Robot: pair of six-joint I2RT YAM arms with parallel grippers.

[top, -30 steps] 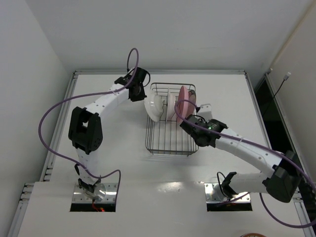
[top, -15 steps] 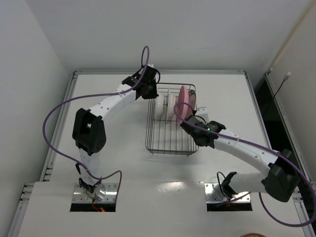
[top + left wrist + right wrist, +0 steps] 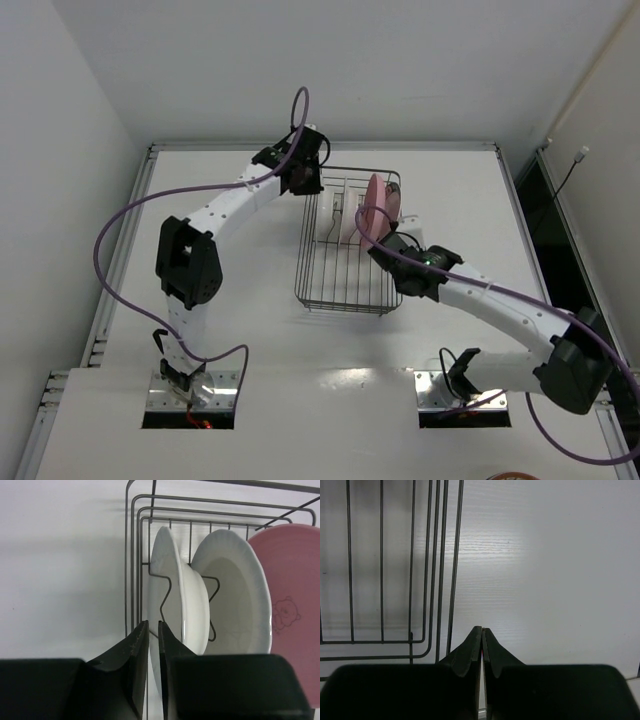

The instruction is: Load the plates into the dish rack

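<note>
The grey wire dish rack (image 3: 345, 292) stands mid-table. Four plates stand on edge at its far end. In the left wrist view I see a whitish plate (image 3: 192, 610) leaning on a tine, a second whitish plate (image 3: 235, 600) behind it, and a pink plate (image 3: 295, 595) with a bear drawing. My left gripper (image 3: 153, 625) hovers at the rack's far left corner (image 3: 308, 192). Its jaws stand a narrow gap apart, with the first plate's rim running down between them. My right gripper (image 3: 482, 629) is shut with nothing in it, over the table beside the rack's right side (image 3: 382, 243).
Rack wires (image 3: 440, 580) run along the left of the right wrist view, with bare white table (image 3: 550, 570) to their right. The near half of the rack (image 3: 340, 270) holds no plates. Walls close in the table at the back and left.
My left arm swung right and carried the whitish plate into the rack's far left end, where it stands on edge. Its jaws have parted slightly. The right arm has barely moved.
</note>
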